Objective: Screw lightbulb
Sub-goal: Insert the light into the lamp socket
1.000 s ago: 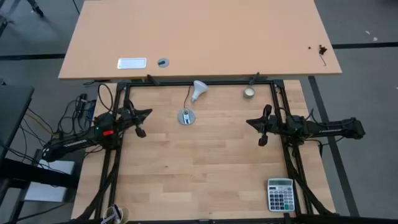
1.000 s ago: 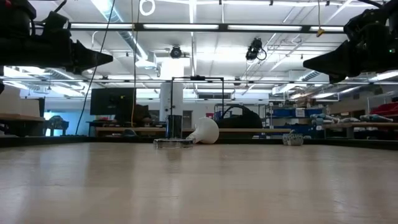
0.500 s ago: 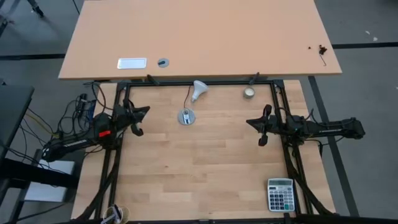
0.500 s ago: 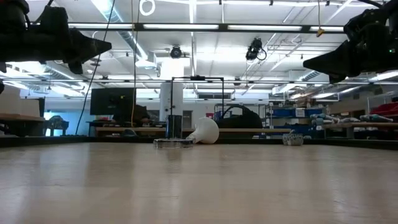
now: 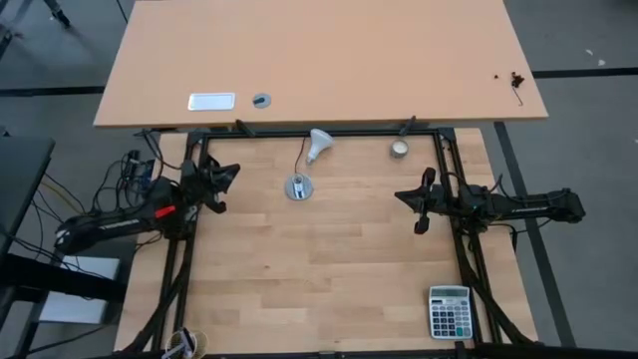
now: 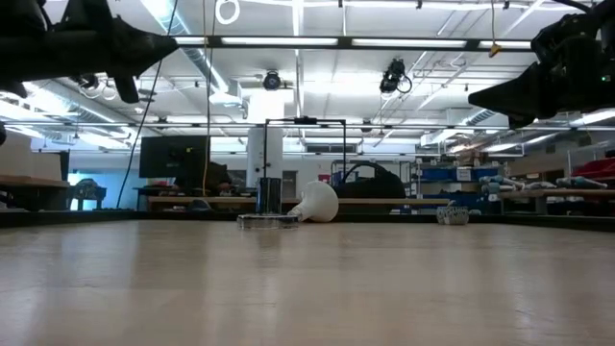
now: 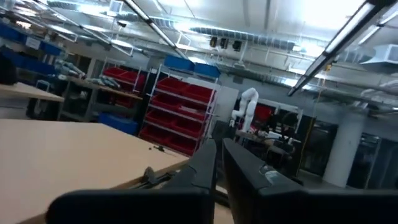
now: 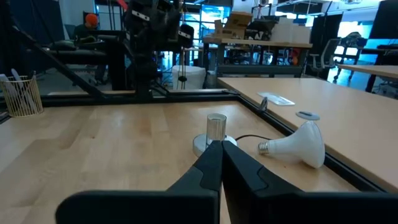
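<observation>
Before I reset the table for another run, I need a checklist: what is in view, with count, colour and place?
Lightbulb: one, white, lying on its side at the table's far edge, near the middle.
Socket: one, grey disc with a black cord, just in front of the lightbulb.
Puck: one, cream, far edge, right of the lightbulb.
Calculator: one, grey, near right corner.
Second table: one, tan, beyond the work table; carries a white plate and a grey grommet.
Left hand: one, dark, raised at the left side, slightly open.
Right hand: one, dark, raised at the right side, shut.
</observation>
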Available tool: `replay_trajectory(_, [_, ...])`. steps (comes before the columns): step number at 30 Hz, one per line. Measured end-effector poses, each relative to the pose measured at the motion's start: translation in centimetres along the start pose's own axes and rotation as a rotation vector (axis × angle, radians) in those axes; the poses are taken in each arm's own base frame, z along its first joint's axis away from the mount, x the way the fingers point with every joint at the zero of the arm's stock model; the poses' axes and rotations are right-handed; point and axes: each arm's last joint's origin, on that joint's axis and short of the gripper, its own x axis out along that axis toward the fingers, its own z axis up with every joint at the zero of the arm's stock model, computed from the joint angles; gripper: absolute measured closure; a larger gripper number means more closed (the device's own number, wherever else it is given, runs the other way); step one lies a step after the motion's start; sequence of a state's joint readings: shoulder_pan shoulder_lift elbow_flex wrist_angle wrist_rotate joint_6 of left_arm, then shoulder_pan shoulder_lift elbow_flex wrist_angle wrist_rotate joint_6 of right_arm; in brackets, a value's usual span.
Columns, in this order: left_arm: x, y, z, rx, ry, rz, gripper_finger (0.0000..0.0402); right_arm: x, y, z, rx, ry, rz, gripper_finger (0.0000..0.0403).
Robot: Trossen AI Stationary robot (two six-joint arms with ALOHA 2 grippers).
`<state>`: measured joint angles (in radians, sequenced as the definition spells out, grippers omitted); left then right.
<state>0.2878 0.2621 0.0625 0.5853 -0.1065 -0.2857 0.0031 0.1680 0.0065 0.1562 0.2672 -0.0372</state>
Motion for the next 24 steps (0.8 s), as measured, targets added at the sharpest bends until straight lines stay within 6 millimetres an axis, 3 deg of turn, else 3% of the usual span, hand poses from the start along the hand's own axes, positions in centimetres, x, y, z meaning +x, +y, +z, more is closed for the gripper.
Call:
replay_trajectory(5, [1.4, -0.4, 0.3, 0.064, -0.082, -0.086, 0.0363, 0.0, 0.0, 0.0, 0.0, 0.0, 0.0, 0.0384])
replay_trajectory(9, [3.2, -0.7, -0.2, 0.068, 0.012, -0.125, 0.0362, 0.0, 0.0, 0.0, 0.0, 0.0, 0.0, 0.0384])
replay_trajectory(15, [8.2, -1.0, -0.9, 0.083, 0.233, -0.043, 0.0347, 0.0, 0.0, 0.0, 0.0, 0.0, -0.001, 0.0384])
replay_trajectory(24, [15.8, -0.7, -3.3, 0.163, 0.499, 0.149, 0.0278, 0.0, 0.0, 0.0, 0.0, 0.0, 0.0, 0.0384])
